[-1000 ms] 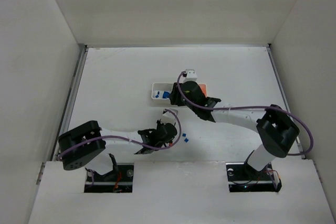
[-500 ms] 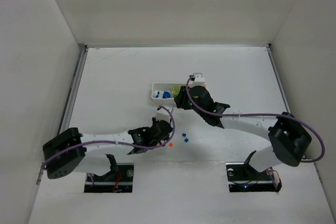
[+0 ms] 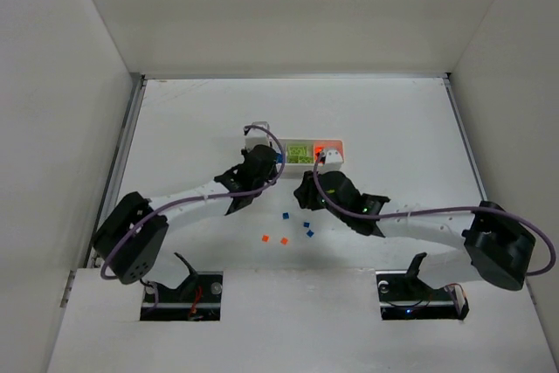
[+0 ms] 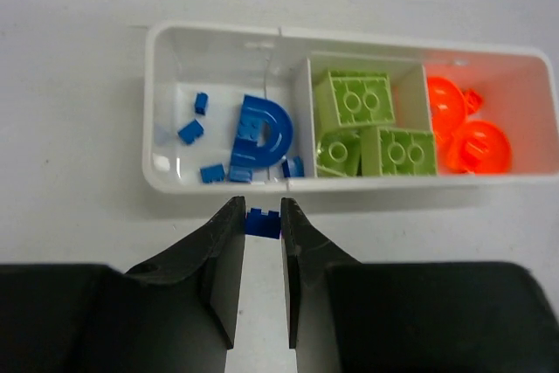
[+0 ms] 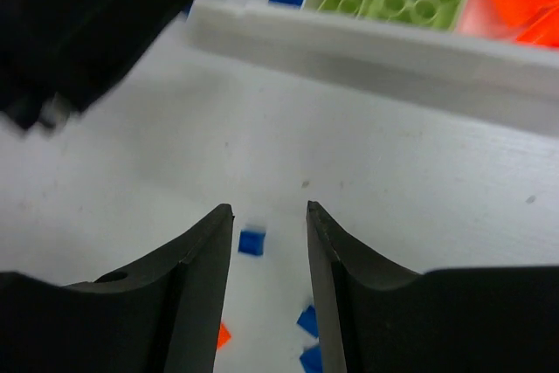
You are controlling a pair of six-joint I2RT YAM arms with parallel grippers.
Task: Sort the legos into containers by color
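Observation:
The containers are three compartments of one white tray [image 4: 155,85] [image 3: 336,162]: blue legos [image 4: 258,133] on the left, lime green [image 4: 354,102] in the middle, orange [image 4: 472,146] on the right. My left gripper [image 4: 261,210] [image 3: 260,165] is shut on a tiny blue lego [image 4: 262,224], just short of the tray's near wall by the blue compartment. My right gripper [image 5: 269,209] [image 3: 304,196] hangs open above the table, with a loose blue lego [image 5: 251,242] lying below, between its fingers. Two more blue pieces [image 5: 307,321] and an orange one [image 5: 222,335] lie nearby.
In the top view the loose pieces lie in front of the tray: blue ones [image 3: 284,214] [image 3: 307,224] and two orange ones [image 3: 265,238] [image 3: 284,241]. White walls [image 3: 79,128] enclose the table on three sides. The two grippers work close together near the tray.
My left arm has swung from the near table up to the tray, carrying the blue lego. My right gripper has drawn back from the tray toward the loose pieces, its jaws a little narrower.

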